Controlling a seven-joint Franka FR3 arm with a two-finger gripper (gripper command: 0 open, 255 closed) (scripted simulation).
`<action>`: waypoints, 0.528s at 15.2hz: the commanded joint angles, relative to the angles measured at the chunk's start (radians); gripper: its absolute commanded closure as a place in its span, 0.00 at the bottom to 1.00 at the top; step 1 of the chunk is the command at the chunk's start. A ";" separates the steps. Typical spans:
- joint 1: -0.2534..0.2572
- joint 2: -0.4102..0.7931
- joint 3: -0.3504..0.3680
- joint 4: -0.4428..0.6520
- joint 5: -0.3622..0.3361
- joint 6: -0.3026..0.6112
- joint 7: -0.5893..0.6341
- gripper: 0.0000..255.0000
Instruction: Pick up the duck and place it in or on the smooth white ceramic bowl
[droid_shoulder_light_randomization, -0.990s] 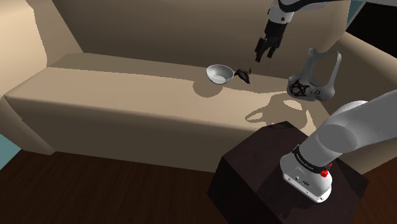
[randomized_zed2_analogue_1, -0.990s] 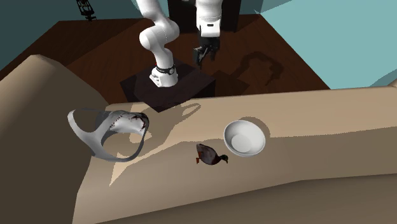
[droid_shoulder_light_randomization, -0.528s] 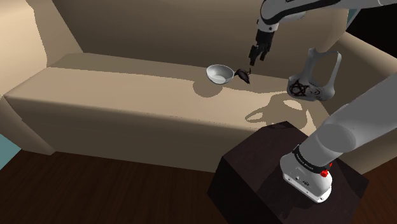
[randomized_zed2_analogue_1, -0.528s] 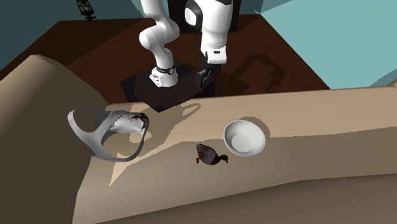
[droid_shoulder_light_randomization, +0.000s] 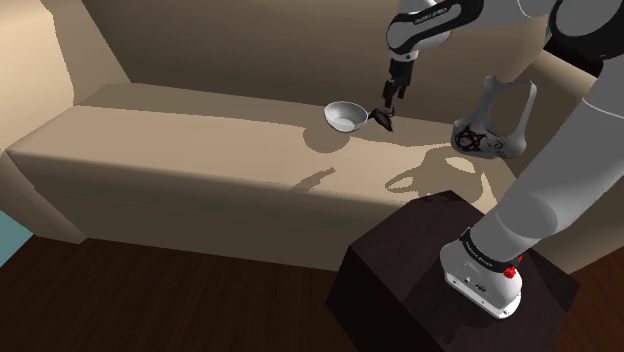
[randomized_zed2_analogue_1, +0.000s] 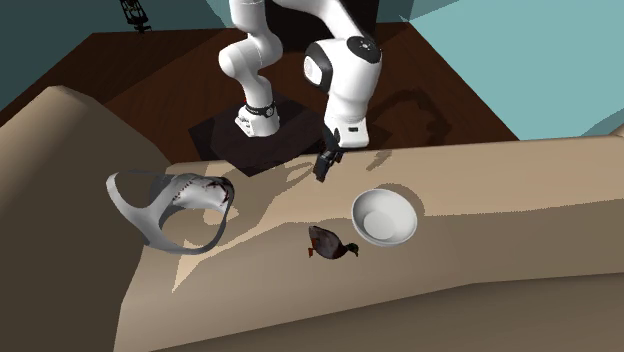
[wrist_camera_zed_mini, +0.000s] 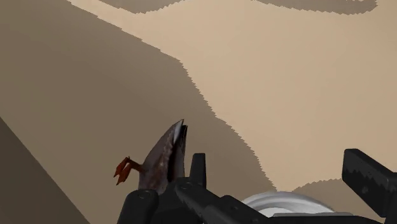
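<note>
A small dark brown duck (droid_shoulder_light_randomization: 383, 118) with orange feet lies on the beige sofa seat, close beside a white bowl (droid_shoulder_light_randomization: 345, 116). My black gripper (droid_shoulder_light_randomization: 389, 95) hangs just above the duck, open and holding nothing. From the second exterior view the gripper (randomized_zed2_analogue_1: 323, 166) is over the seat's front part, short of the duck (randomized_zed2_analogue_1: 330, 243) and the bowl (randomized_zed2_analogue_1: 384, 217). In the wrist view the duck (wrist_camera_zed_mini: 162, 162) sits just outside one finger (wrist_camera_zed_mini: 198, 170), and the bowl's rim (wrist_camera_zed_mini: 286, 202) shows low between the spread fingers.
The sofa (droid_shoulder_light_randomization: 180, 150) has a tall backrest behind the bowl and duck. A grey-white open-frame object (droid_shoulder_light_randomization: 490, 125) rests on the seat at the shoulder view's right. My dark stand (droid_shoulder_light_randomization: 430, 280) is in front of the sofa on a dark wood floor.
The arm has reached out over the sofa and the gripper has dropped from high above to just over the duck. Fingers stayed open. Duck and bowl have not moved.
</note>
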 joint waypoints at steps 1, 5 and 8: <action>-0.010 0.082 -0.005 0.065 -0.003 0.012 -0.032 0.00; -0.032 0.240 -0.007 0.205 -0.007 0.023 -0.087 0.00; -0.051 0.362 -0.007 0.328 -0.011 0.019 -0.125 0.00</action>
